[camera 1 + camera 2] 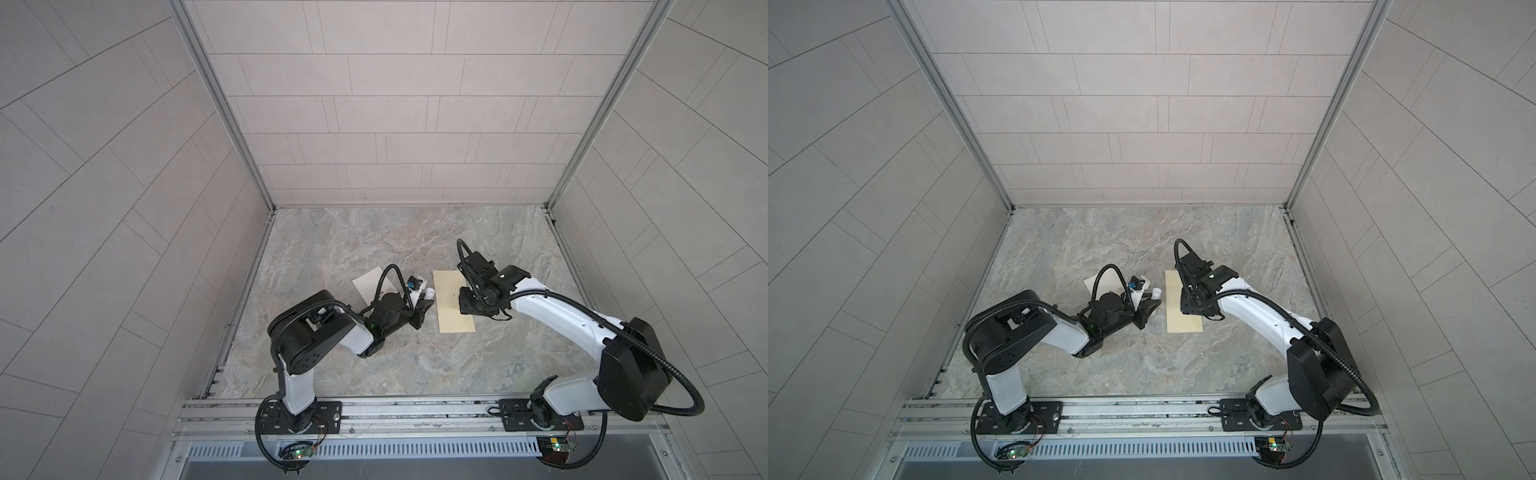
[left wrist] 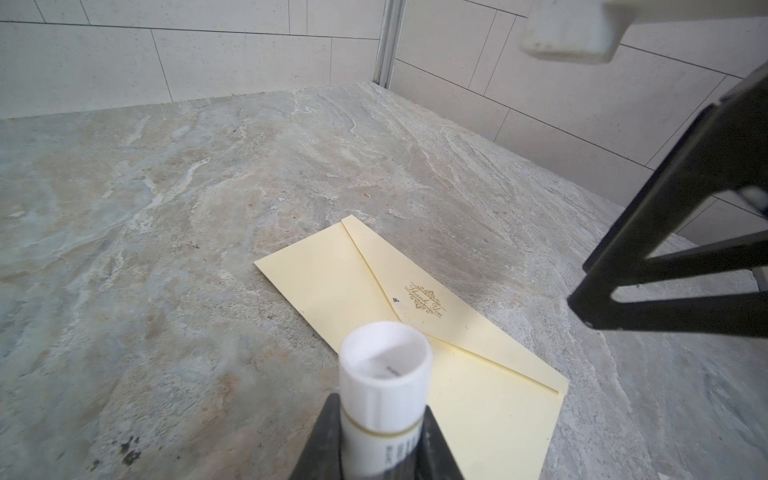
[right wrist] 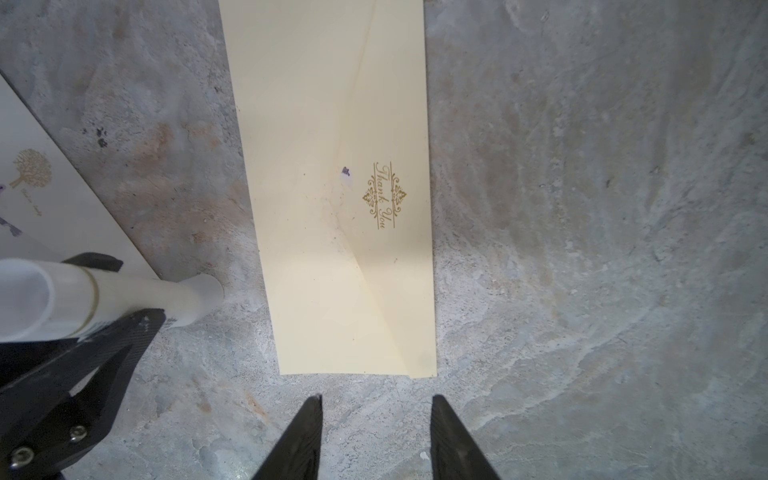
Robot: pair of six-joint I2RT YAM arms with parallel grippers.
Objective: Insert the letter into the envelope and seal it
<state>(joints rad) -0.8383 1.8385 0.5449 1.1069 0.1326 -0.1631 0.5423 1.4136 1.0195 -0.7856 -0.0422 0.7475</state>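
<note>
Marble table: envelope laid near-to-far, right of glue stick gripped by left gripper; right gripper held open at its near end.

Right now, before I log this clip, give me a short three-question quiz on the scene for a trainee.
1. True or false: the card is already inside the envelope.
2. What does the left tool grip? A) a glue stick B) a pen C) nothing
3. Fill in: the right tool hangs near the envelope's short edge with its jaws ____ and empty.

Key: 1 false, the card lies outside the envelope, off to its side. 2 A. 3 open.
</note>
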